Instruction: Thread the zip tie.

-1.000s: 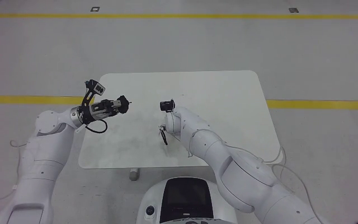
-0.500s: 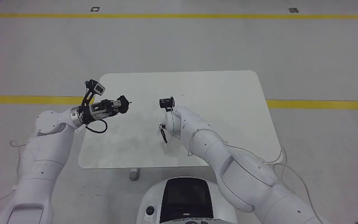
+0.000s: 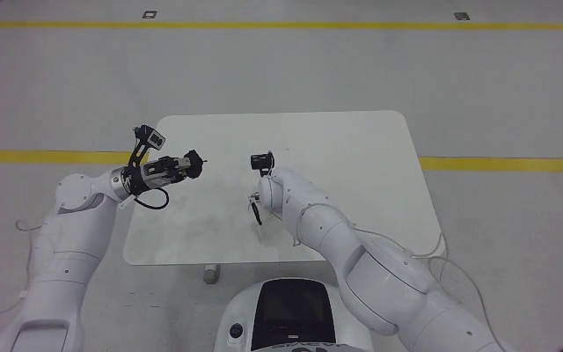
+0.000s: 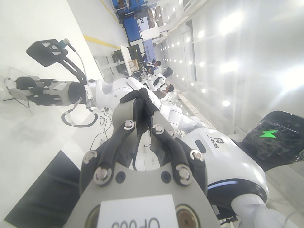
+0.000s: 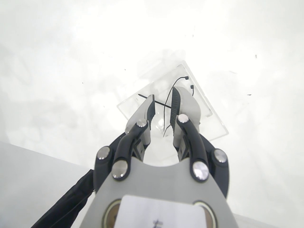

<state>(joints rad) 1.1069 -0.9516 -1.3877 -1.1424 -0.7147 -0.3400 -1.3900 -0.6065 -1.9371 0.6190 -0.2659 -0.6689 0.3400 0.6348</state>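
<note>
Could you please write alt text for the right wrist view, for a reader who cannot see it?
The open end effector hangs over a clear tray on a white table. Black zip ties lie in the tray, two crossing between its fingers.

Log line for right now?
left gripper shut on black item | right gripper open over clear tray | zip ties in tray, not gripped

Ceiling lights [image 4: 226, 26] glare brightly; table [image 5: 71, 36] perhaps washed out.
</note>
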